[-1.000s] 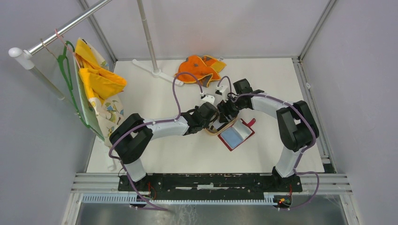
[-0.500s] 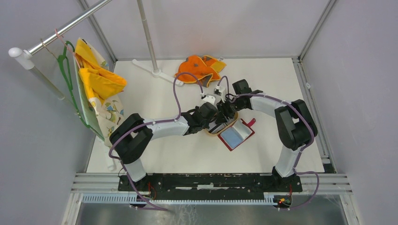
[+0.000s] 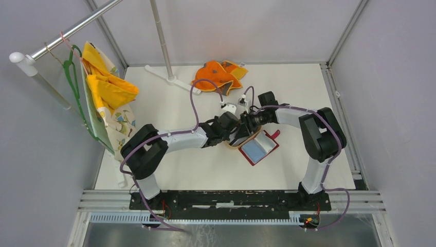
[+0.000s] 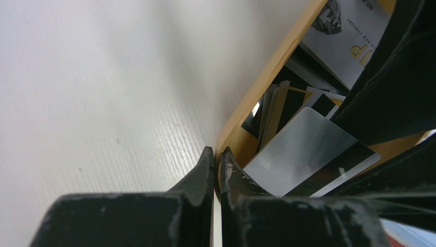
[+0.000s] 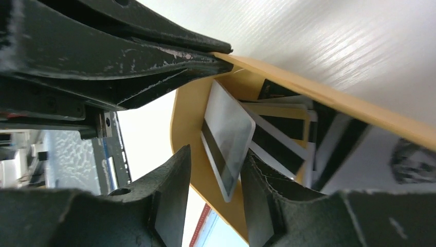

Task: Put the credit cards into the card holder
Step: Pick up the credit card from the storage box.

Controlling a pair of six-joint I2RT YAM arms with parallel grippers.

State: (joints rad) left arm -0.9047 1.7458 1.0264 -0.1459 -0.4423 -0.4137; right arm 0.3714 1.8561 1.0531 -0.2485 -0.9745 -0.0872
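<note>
At the middle of the white table, both arms meet over a tan wooden tray that holds the credit cards in a loose, overlapping pile, some of them showing dark stripes. The left gripper is pinched tight on the tray's rim, its two fingers nearly touching with the thin wooden edge caught between them. The right gripper reaches into the tray from the other side, its jaws about half apart and set either side of a silver card with a dark stripe. This card stands tilted on the pile, one long edge up. One finger lies against the card, while a strip of bare tray shows between the card and the other finger, so the card is not clamped. The card holder, a red wallet, lies open on the table just beside the tray on the right arm's side, its pale blue inside facing up. An orange cloth lies farther back on the table, well apart from the tray.
</note>
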